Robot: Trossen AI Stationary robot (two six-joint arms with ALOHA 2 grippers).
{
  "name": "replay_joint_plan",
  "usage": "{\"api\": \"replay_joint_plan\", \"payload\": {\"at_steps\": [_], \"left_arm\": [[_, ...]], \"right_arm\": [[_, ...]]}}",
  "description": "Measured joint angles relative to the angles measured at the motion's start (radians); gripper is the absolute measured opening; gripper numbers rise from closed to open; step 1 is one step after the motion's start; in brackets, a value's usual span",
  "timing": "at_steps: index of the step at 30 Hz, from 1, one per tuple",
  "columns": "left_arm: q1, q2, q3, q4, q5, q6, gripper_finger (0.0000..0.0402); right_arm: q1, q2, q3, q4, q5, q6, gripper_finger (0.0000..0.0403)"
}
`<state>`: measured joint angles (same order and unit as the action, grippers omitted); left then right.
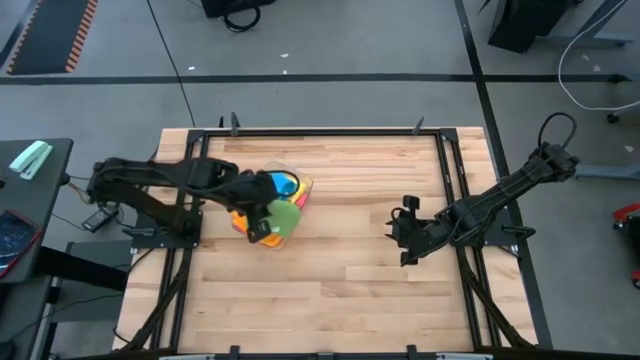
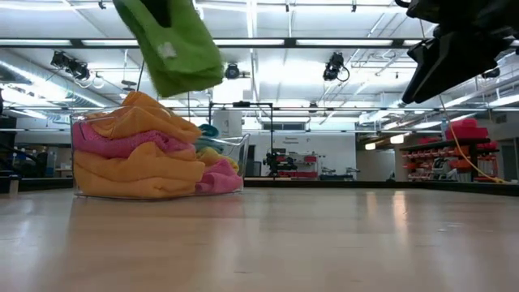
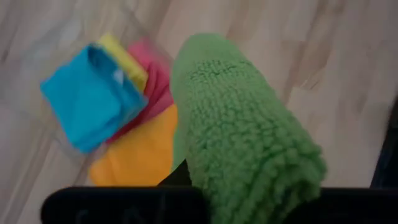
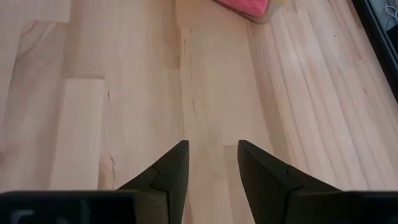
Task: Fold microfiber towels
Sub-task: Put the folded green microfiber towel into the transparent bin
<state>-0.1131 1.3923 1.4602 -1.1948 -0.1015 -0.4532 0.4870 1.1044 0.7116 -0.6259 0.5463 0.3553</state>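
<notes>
Hanging green towel (image 2: pixel 174 49) above tub (image 2: pixel 231 158)

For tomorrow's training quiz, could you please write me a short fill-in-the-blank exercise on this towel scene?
1. The left gripper holds a ____ towel in the air.
2. The other towels sit in a clear plastic ____.
3. The right gripper hovers over bare table with its jaws ____.
4. In the left wrist view, the topmost towel in the container is ____.

Missing words: green; tub; open; blue
</notes>
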Motion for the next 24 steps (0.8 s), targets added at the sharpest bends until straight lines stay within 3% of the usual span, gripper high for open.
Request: {"api": "replay_joint_plan", "payload": {"at_steps": [7,16,24], "left_arm": [[0.023,-0.044,-0.087,0.099,0.075,0.020,0.0022],[0.076,-0.065,-0.266,0.366,0.349,0.093,0.0028],[0.128,-0.119,-0.272,0.414,0.433,0.115,0.0021]], "right_arm": [[0.000,0.001,0.000,0.003,0.004,0.000,0.0145],[0.000,0.001,0.000,0.006,0.004,0.001,0.0145],[0.000,0.001,0.000,0.005,0.007,0.005,0.0145]]}}
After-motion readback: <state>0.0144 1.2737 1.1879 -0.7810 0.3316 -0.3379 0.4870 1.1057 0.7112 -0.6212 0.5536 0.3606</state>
